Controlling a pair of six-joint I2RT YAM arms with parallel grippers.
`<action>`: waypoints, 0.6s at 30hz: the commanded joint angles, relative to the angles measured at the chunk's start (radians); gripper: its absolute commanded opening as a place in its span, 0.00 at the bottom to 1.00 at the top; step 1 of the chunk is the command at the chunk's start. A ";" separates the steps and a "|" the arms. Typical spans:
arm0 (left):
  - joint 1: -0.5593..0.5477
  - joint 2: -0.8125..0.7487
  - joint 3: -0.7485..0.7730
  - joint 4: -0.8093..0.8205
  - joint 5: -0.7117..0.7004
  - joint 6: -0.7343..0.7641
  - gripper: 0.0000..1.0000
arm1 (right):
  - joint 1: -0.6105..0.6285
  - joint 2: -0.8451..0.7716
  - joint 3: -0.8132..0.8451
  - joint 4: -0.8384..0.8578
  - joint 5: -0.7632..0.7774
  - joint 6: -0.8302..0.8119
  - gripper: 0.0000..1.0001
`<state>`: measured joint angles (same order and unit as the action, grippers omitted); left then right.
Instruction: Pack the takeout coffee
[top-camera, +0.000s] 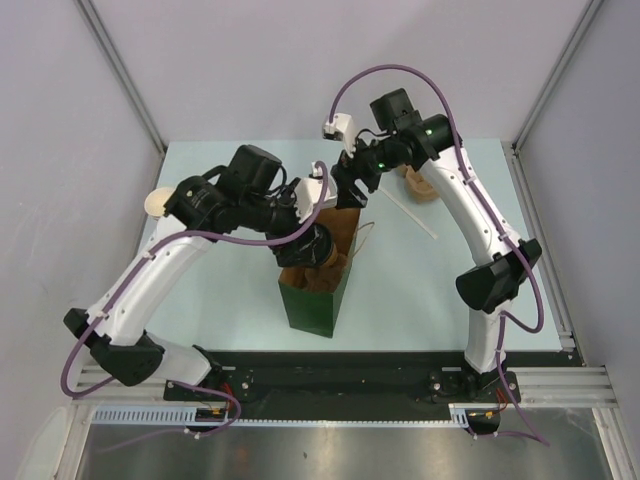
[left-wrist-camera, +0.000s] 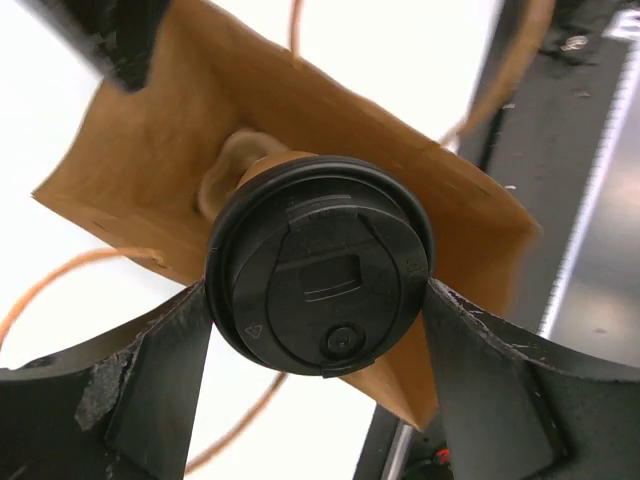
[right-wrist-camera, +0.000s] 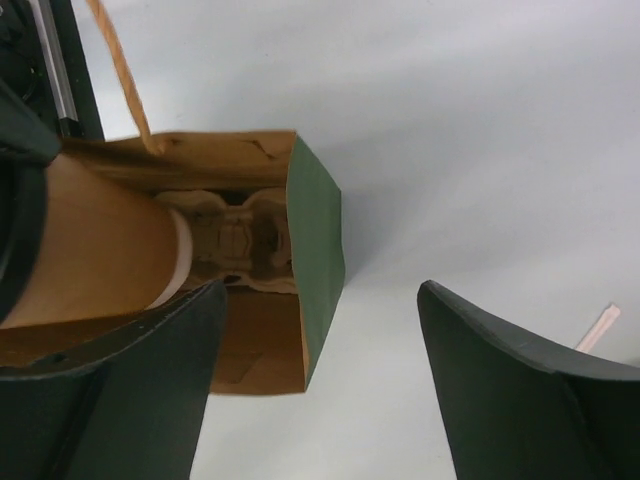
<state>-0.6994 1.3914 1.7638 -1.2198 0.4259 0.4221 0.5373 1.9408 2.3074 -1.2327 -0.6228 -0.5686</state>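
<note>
The takeout coffee (left-wrist-camera: 320, 265), a brown paper cup with a black lid, hangs in the mouth of the green paper bag (top-camera: 312, 298). My left gripper (left-wrist-camera: 318, 290) is shut on it, one finger on each side of the lid. In the right wrist view the cup's brown side (right-wrist-camera: 95, 255) shows at the left, above a pulp carrier (right-wrist-camera: 240, 240) on the bag's floor. My right gripper (right-wrist-camera: 320, 287) is open and straddles the bag's far green wall (right-wrist-camera: 320, 230) without touching it. From above, the right gripper (top-camera: 345, 195) sits at the bag's far rim.
A stack of pale lidless cups (top-camera: 158, 203) lies at the table's left edge. A brown pulp item (top-camera: 420, 185) and a white straw (top-camera: 410, 215) lie behind the right arm. The bag's twine handles (left-wrist-camera: 60, 285) hang loose beside it.
</note>
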 joint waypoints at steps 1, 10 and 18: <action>-0.015 -0.012 -0.035 0.120 -0.110 -0.022 0.00 | 0.013 -0.014 -0.045 0.027 -0.037 0.006 0.75; -0.049 0.008 -0.148 0.177 -0.203 -0.025 0.00 | 0.006 0.009 -0.065 0.026 -0.055 0.035 0.38; -0.049 0.011 -0.237 0.215 -0.225 -0.074 0.00 | -0.043 -0.011 -0.101 0.002 -0.129 0.092 0.00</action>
<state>-0.7437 1.4117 1.5513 -1.0546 0.2264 0.3916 0.5255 1.9453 2.2311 -1.2232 -0.6895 -0.5140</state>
